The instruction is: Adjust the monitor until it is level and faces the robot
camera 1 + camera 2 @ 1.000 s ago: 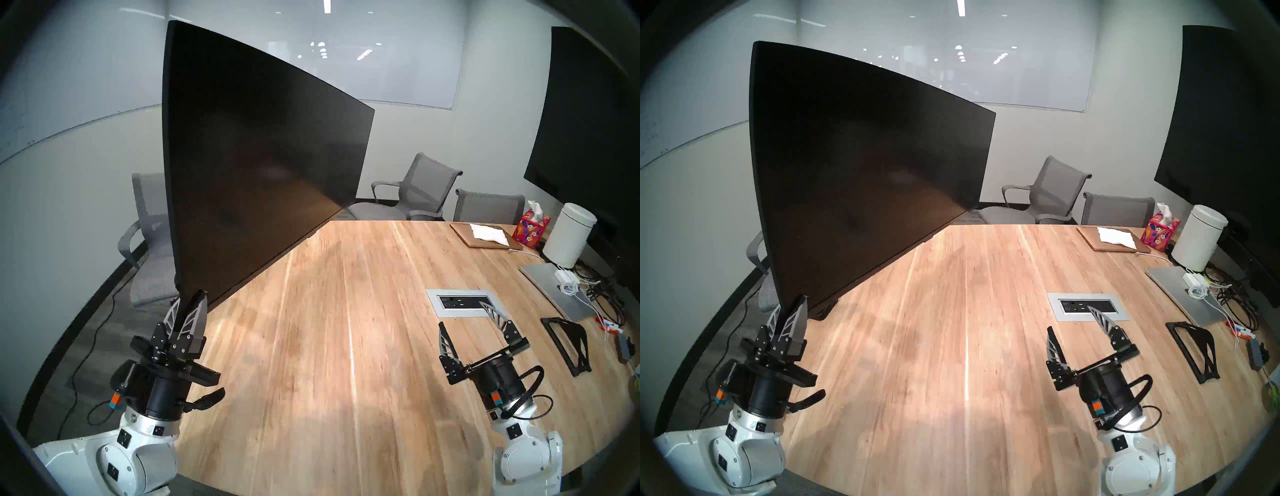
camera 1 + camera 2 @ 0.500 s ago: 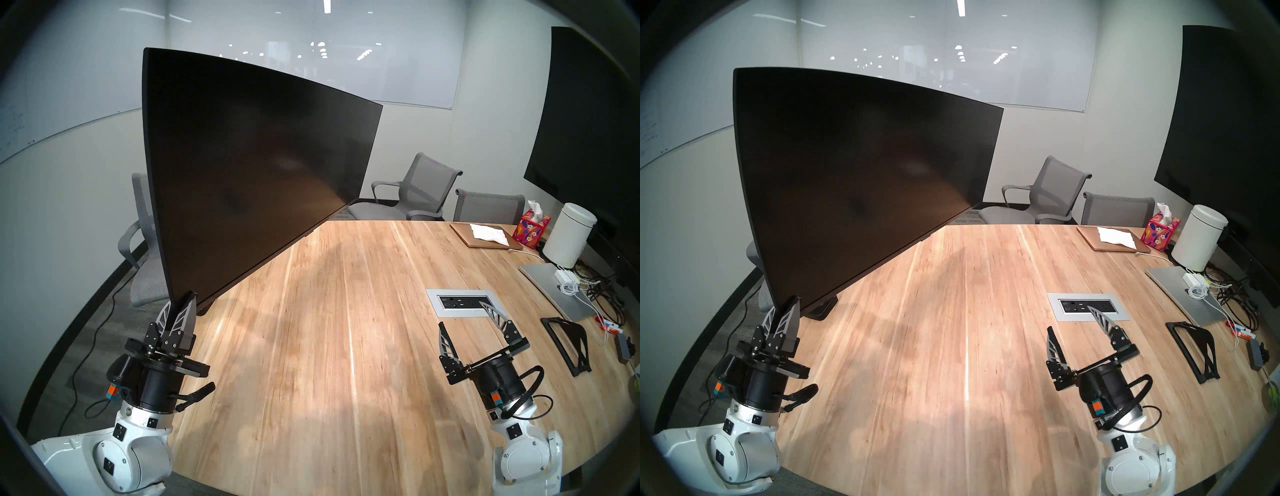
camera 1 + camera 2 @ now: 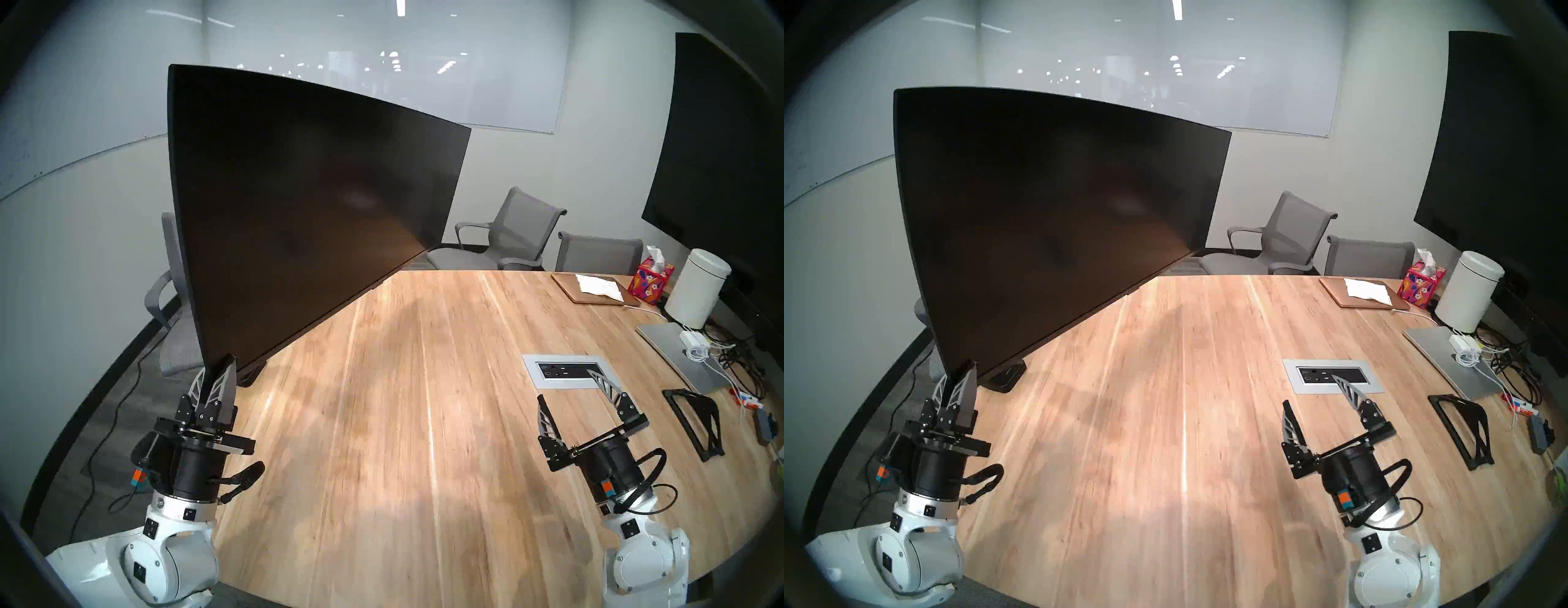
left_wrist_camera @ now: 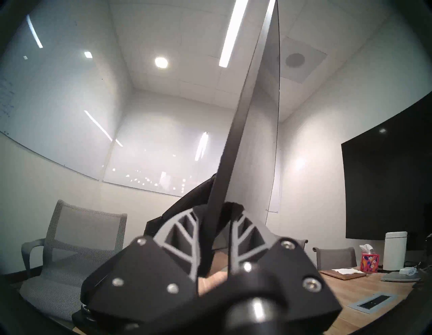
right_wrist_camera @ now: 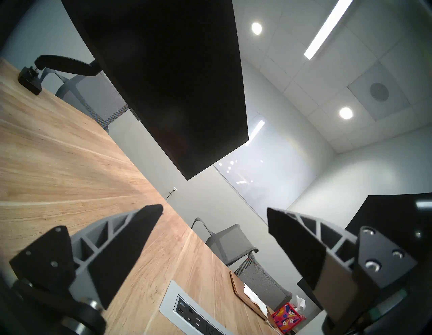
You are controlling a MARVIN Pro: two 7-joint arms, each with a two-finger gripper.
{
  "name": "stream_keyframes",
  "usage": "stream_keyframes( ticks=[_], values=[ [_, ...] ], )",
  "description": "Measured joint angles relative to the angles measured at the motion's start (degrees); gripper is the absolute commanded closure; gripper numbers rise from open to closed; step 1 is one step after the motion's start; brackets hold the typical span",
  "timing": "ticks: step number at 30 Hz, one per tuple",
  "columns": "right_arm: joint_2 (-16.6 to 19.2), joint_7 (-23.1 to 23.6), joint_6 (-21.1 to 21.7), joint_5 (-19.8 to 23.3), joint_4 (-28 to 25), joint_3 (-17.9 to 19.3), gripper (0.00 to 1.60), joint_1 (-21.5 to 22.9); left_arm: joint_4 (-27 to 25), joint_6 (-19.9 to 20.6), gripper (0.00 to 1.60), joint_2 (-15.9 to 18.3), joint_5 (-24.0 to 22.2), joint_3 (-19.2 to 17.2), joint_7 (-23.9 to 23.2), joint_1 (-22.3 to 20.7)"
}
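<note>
My left end effector (image 3: 217,368) sits at the lower left of the head view, fingers (image 4: 184,236) drawn together and pinched on a thin dark edge, black wrist tilted up from the white arm. My right end effector (image 3: 566,388) is at the lower right, fingers (image 5: 131,236) spread wide with nothing between them, wrist angled up and inward.
</note>
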Motion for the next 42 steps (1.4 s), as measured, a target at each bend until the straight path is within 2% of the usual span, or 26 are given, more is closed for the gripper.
stream_keyframes(
  ticks=[20, 42],
  values=[
    [0.00, 0.00, 0.00, 0.00, 0.00, 0.00, 0.00, 0.00, 2.64, 0.03, 1.60, -6.52, -6.33, -4.76, -12.14, -0.19],
    [0.00, 0.00, 0.00, 0.00, 0.00, 0.00, 0.00, 0.00, 3.96, 0.05, 1.60, -14.07, -14.15, -7.57, -25.23, -0.26]
  ],
)
